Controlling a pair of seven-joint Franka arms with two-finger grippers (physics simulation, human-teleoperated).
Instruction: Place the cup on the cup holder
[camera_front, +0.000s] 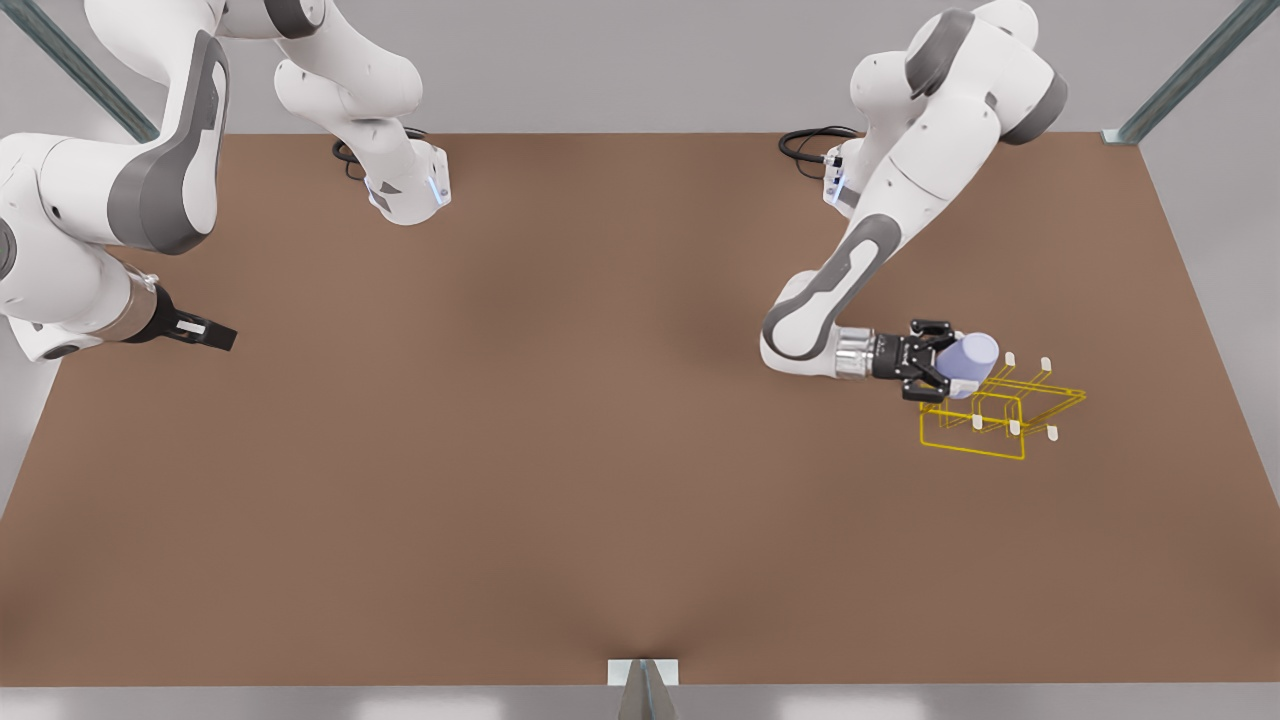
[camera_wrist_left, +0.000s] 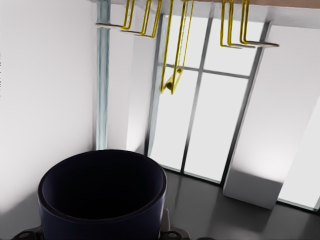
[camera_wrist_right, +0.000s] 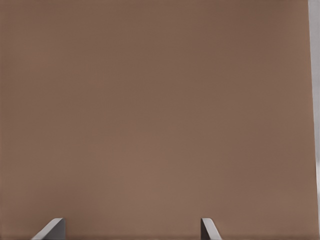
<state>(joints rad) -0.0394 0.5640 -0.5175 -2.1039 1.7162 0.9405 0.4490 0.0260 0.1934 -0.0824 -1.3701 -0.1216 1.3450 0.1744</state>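
Surface: broad matte brown tabletop (camera_front: 560, 470), filling most of the front view; plain brown across the right wrist view as well.
Room: pale grey walls and floor around the table; slanted metal struts (camera_front: 1180, 75) at the upper corners of the front view; tall bright window panes with grey frames (camera_wrist_left: 200, 115) in the left wrist view.
Arm bases: two white mounts with black cables at the table's far edge, upper middle of the front view.
Cup: small lavender-blue handleless cup (camera_front: 968, 358), lying on its side at right of centre in the front view, raised off the table, mouth tilted toward the wrist camera; dark open mouth (camera_wrist_left: 102, 192) large at the lower left of the left wrist view.
Cup holder: thin yellow wire-frame rack with white-tipped prongs (camera_front: 1000, 415), standing on the table at the front view's right, just beside and partly below the cup; whether touching, unclear.
Left gripper: black two-finger pincer (camera_front: 935, 362), held sideways, fingers clamped on the cup.
Right gripper: dark pincer (camera_front: 205, 330) at the front view's far left, waiting above the table, well apart from the rack; grey fingertips (camera_wrist_right: 50, 229) spread wide, holding nothing.
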